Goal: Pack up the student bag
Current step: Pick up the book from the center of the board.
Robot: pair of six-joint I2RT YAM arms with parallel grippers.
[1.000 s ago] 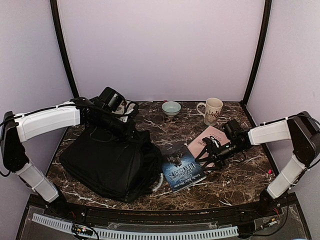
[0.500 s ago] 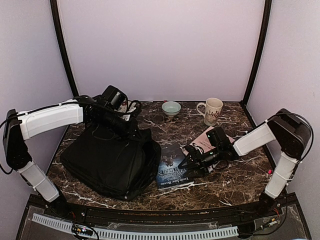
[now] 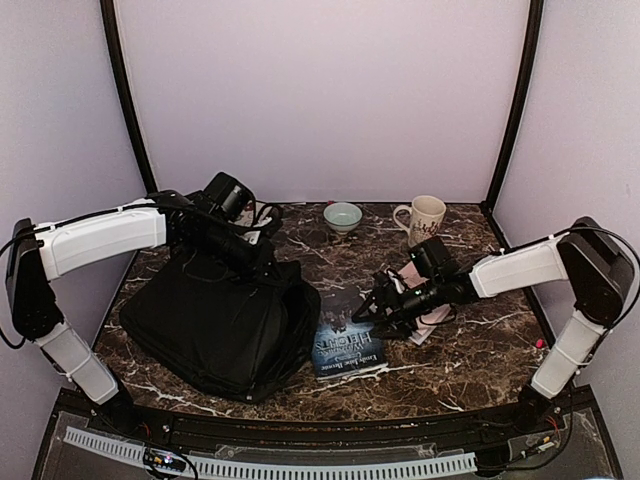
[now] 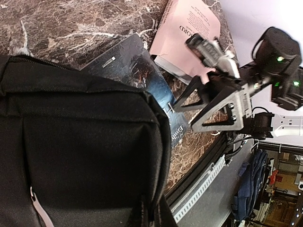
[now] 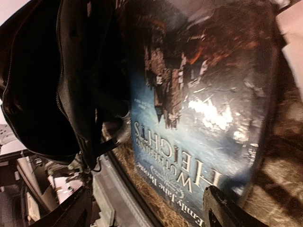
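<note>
Right gripper (image 3: 378, 305), spread over blue-covered novel (image 3: 345, 338): seat jaws squarely across its far right edge; left gripper (image 3: 262, 262) pinches black fabric backpack (image 3: 215, 320).

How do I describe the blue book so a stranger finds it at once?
Start at the big black bag on the left. The book lies flat just right of it. Unlike the pink book beyond, its cover is dark blue.
</note>
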